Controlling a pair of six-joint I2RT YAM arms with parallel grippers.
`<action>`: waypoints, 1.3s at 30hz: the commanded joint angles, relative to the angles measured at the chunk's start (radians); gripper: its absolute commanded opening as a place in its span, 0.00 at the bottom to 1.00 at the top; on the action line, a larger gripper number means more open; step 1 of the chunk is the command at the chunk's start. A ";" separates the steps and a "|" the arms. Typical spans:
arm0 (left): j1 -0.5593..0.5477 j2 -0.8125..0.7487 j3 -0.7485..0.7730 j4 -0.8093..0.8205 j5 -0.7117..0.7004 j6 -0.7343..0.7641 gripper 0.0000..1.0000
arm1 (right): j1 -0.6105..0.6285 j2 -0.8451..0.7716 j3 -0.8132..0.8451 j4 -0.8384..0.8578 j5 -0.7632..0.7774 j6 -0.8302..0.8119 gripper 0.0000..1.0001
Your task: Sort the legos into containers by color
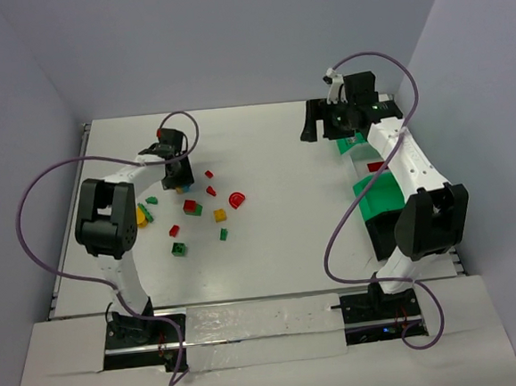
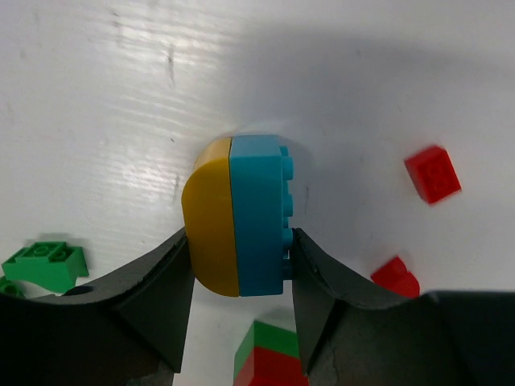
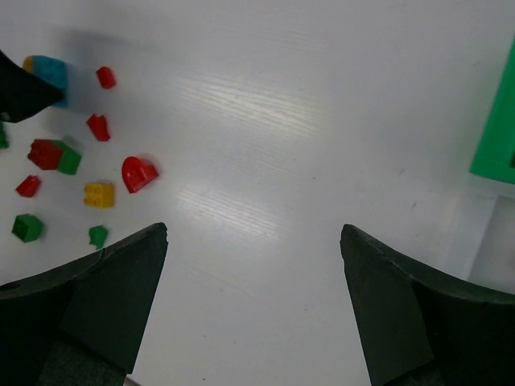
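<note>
Loose legos (image 1: 196, 207): red, green and yellow, scattered left of centre; bare table (image 1: 289, 244) to their right.
Containers (image 1: 379, 192): green, along the table's right edge.
Left gripper (image 2: 239, 241): pinching yellow-and-blue brick (image 2: 249, 193) at the scatter's far edge.
Right gripper (image 3: 253, 241): spread wide, empty, over bare table, far right.

High top camera overlooks the whole table (image 1: 280, 245); close wrist cameras share the legos (image 3: 99, 195).
</note>
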 commanded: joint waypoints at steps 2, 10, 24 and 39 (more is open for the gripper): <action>-0.057 -0.265 -0.099 0.164 0.105 0.172 0.32 | 0.023 -0.020 -0.042 0.103 -0.278 0.085 0.95; -0.148 -0.630 -0.307 0.361 0.241 0.305 0.28 | 0.130 -0.095 -0.102 0.274 -0.443 0.209 0.96; -0.421 -0.884 -0.450 0.511 0.168 0.424 0.27 | 0.361 -0.100 -0.100 0.392 -0.408 0.302 0.96; -0.477 -0.885 -0.439 0.535 0.152 0.424 0.28 | 0.435 -0.050 -0.107 0.361 -0.426 0.268 0.82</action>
